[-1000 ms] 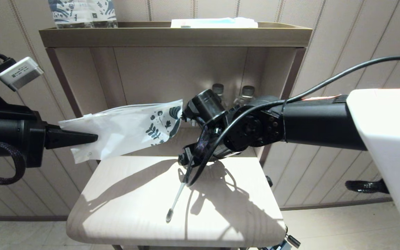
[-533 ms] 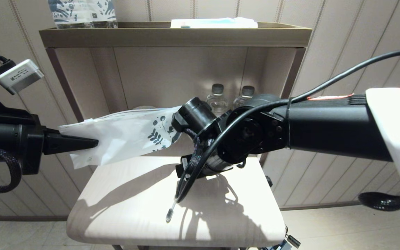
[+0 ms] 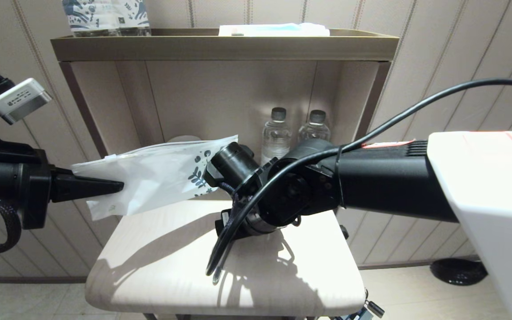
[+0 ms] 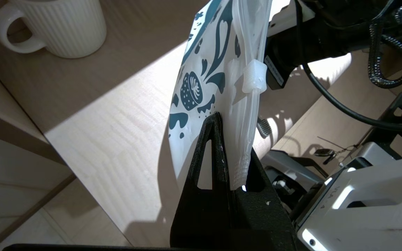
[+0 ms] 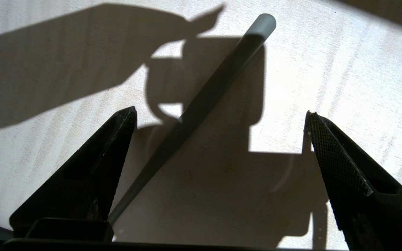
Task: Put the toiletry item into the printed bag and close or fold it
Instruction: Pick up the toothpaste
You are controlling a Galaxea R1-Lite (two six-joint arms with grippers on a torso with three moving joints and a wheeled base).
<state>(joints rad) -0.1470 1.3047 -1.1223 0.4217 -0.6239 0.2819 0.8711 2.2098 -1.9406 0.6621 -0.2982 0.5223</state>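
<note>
Toothbrush [image 5: 201, 101] flat on the pale wooden table [image 3: 158, 266], outside the bag, untouched. Right gripper [image 5: 218, 139] low over the handle, fingers spread wide to either side, clamped on nothing. Printed bag [image 3: 158, 175] up in the air over the table's far left part, pinched at its zip-edge end by the left gripper [image 4: 230, 167], jaws together on the plastic, slider [image 4: 254, 75] partway along. Grasp, insertion and closing all ahead, by this look. Counted: one toothbrush, one bag, one ribbed mug [image 4: 59, 26], two clear water bottles [image 3: 275, 133] in the shelf recess, wrapped bottles [image 3: 105, 17] on top, number unclear.
</note>
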